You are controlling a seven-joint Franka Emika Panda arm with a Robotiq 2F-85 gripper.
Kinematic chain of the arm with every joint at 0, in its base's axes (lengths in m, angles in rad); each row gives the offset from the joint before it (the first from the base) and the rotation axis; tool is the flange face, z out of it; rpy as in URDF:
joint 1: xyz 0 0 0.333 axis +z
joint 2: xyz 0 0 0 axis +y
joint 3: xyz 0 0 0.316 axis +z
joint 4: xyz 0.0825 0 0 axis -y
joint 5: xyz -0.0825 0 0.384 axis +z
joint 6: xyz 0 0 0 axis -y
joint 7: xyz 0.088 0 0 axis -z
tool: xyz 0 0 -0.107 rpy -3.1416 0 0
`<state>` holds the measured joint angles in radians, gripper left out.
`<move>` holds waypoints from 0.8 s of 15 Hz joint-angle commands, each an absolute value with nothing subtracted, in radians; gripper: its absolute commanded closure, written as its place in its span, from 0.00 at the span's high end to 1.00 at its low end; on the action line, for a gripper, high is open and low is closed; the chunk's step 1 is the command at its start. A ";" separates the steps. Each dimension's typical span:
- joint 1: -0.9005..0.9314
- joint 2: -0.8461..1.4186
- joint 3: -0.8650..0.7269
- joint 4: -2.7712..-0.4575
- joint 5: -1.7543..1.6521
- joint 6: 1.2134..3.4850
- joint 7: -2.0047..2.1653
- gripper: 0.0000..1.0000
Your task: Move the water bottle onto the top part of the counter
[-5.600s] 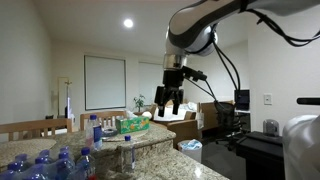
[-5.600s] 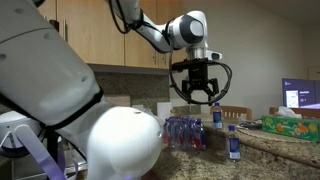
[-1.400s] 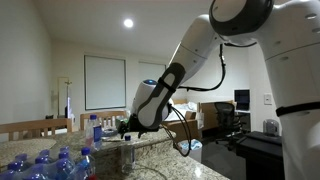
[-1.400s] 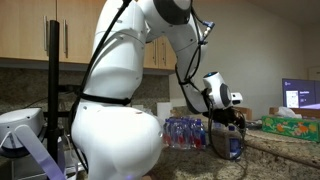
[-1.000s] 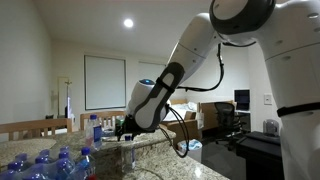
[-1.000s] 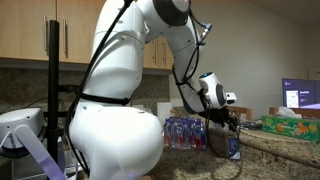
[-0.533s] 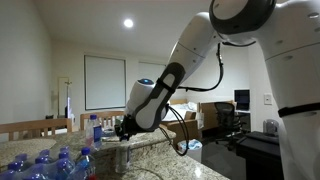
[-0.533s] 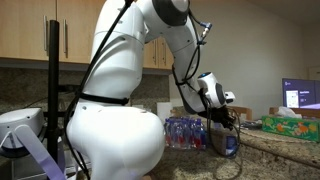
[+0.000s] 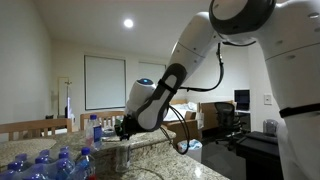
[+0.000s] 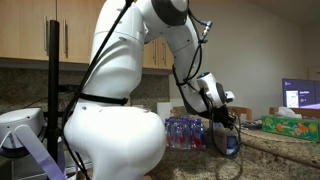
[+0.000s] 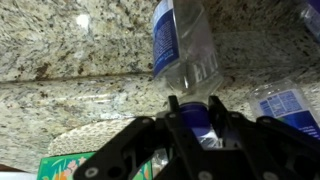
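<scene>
In the wrist view the water bottle (image 11: 186, 48), clear plastic with a blue label and a blue cap, stretches away from my gripper (image 11: 195, 108). The two black fingers are shut on its capped neck. In an exterior view the gripper (image 10: 228, 126) is down at the counter with the bottle (image 10: 232, 145) under it, still upright. From the opposite side the gripper (image 9: 124, 130) shows as a dark shape at counter height, and the bottle is hard to make out there. The top part of the counter (image 10: 288, 137) is the speckled granite ledge next to it.
A pack of blue-capped bottles (image 10: 185, 132) stands behind the gripper and also shows in the foreground (image 9: 40, 162). A green tissue box (image 10: 292, 122) sits on the ledge. Another labelled bottle (image 11: 290, 105) lies close on the right in the wrist view.
The jaws have closed onto the bottle's capped neck over the last second. The arm came down and across to it before that, and the bottle has not moved.
</scene>
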<state>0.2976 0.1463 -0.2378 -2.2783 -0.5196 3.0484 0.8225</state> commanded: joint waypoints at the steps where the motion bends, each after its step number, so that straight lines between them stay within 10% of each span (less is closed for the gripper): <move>1: 0.304 0.096 -0.194 -2.313 -0.479 2.995 0.784 0.10; 12: 0.340 0.018 -0.161 -2.170 -0.535 2.678 0.854 0.10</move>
<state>0.3326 0.0357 -0.1632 -2.2174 -0.5100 2.7600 0.8202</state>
